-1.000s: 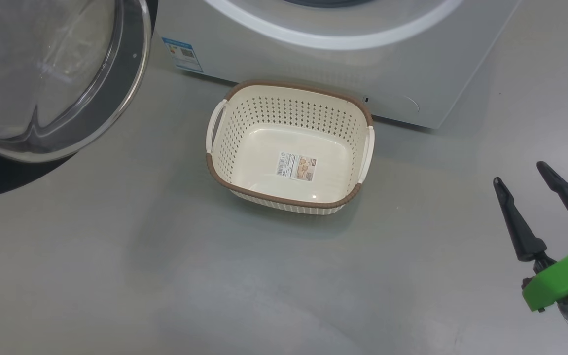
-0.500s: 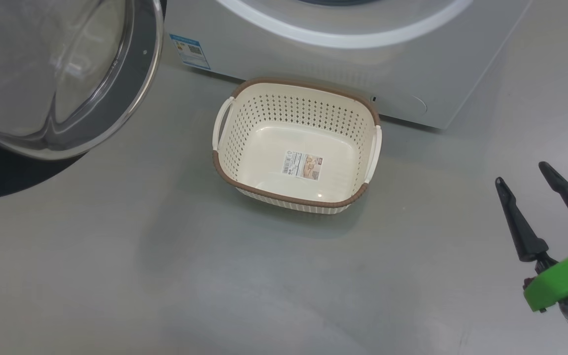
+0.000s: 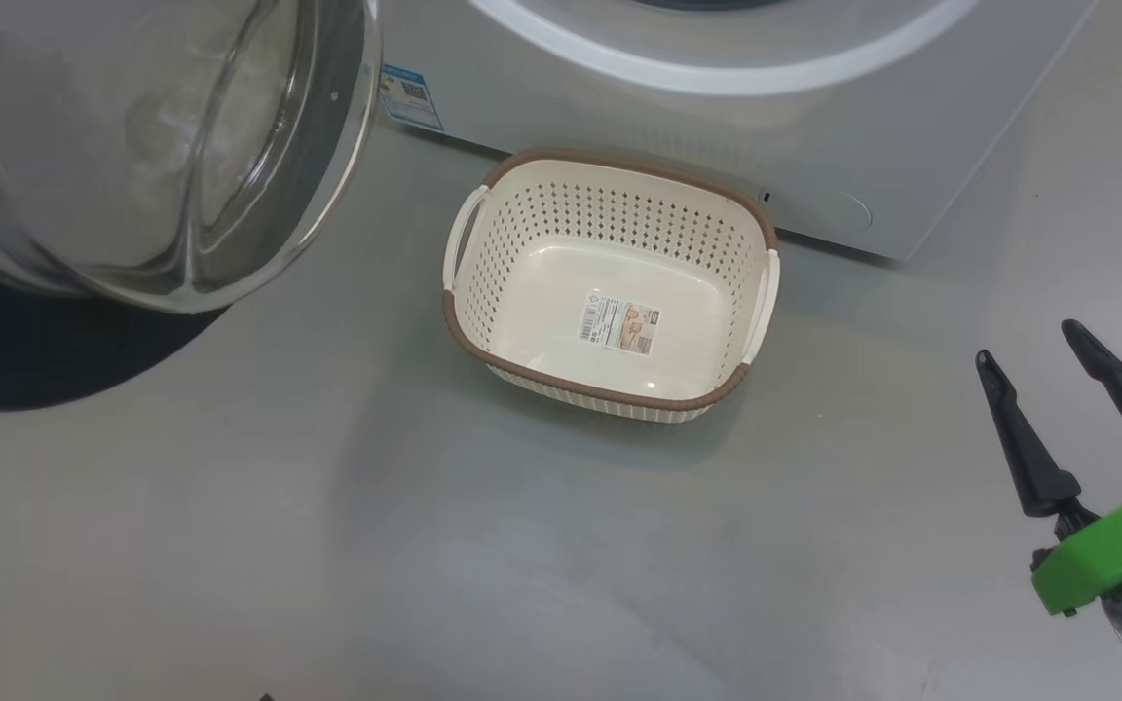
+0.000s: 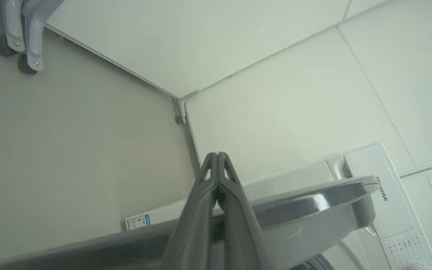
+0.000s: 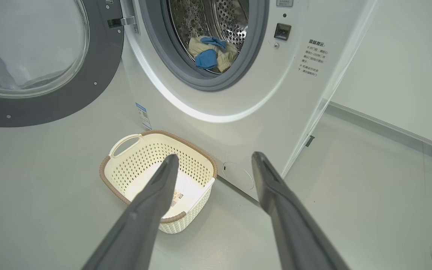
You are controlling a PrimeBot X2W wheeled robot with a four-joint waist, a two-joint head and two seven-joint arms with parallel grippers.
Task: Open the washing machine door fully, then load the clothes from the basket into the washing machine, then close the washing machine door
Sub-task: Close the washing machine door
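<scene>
Though clamped fully shut, grips nothing: left tool (image 4: 218,155), beside the washing machine door (image 5: 99,75) swung open left of the washing machine (image 5: 246,112). Right tool (image 5: 215,155): spread wide, empty. Clothes (image 5: 210,52) inside the machine's drum (image 5: 225,15); basket (image 3: 610,394) before it.

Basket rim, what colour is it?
Brown; the rim shows best in the head view.

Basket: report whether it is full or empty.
Empty. The basket shows its bare bottom and label; the clothes lie in the washing machine drum.
</scene>
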